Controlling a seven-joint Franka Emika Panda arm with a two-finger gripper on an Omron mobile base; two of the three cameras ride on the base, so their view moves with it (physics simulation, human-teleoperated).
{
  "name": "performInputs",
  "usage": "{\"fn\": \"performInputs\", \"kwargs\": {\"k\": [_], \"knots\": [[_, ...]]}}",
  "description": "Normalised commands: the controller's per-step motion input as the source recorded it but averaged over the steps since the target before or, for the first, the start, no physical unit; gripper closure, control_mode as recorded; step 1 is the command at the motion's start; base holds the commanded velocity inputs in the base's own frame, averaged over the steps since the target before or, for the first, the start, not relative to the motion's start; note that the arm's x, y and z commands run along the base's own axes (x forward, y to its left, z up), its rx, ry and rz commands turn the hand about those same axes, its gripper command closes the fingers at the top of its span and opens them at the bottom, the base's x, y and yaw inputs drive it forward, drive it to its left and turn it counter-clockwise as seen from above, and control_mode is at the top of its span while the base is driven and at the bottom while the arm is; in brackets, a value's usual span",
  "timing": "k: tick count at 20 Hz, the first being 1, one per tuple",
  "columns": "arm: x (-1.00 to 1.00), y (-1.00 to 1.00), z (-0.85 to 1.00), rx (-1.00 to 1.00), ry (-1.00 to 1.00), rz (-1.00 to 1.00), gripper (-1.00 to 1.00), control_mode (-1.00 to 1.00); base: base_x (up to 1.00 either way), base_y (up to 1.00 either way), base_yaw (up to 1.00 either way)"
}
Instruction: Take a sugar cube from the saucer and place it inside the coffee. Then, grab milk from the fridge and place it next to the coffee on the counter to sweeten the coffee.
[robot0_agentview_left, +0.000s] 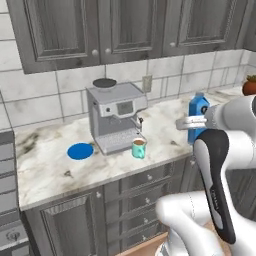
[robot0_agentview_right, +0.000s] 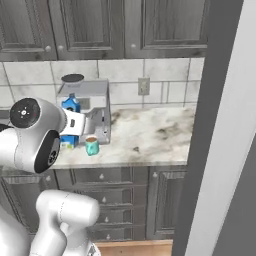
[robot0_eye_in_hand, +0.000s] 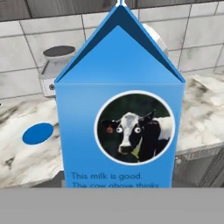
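The blue gabled milk (robot0_agentview_left: 199, 114) carton hangs upright over the counter's (robot0_agentview_left: 50, 165) front edge, right of the teal coffee (robot0_agentview_left: 139, 148) mug. My gripper (robot0_agentview_left: 190, 123) is shut on its side. In the hand view the milk (robot0_eye_in_hand: 119, 118) stands very close, cow label facing me, and my gripper hides its lower part. The bright-blue saucer (robot0_agentview_left: 80, 151) lies left of the mug, in front of the espresso machine's left side; the sugar cube is out of view. From the right base view the milk (robot0_agentview_right: 70, 126) shows behind my hand, left of the coffee (robot0_agentview_right: 91, 145).
A grey espresso machine (robot0_agentview_left: 115, 117) stands behind mug and saucer. The fridge's white door (robot0_agentview_right: 227, 150) rises at the right. A potted plant (robot0_agentview_left: 250, 86) sits at the far right of the counter. A stove (robot0_agentview_left: 7, 200) borders the counter on the left.
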Motion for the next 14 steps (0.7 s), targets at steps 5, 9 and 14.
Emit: {"fn": "performInputs", "kwargs": {"k": [5, 9, 14], "knots": [[0.00, 0.00, 0.00, 0.00, 0.00, 0.00, 1.00, 1.00, 0.31, -0.28, 0.37], [0.44, -0.41, -0.06, 0.02, 0.00, 0.14, 1.00, -1.00, 0.00, 0.00, 0.00], [0.68, -0.86, -0.34, 0.10, 0.07, 0.34, 1.00, -1.00, 0.00, 0.00, 0.00]]}}
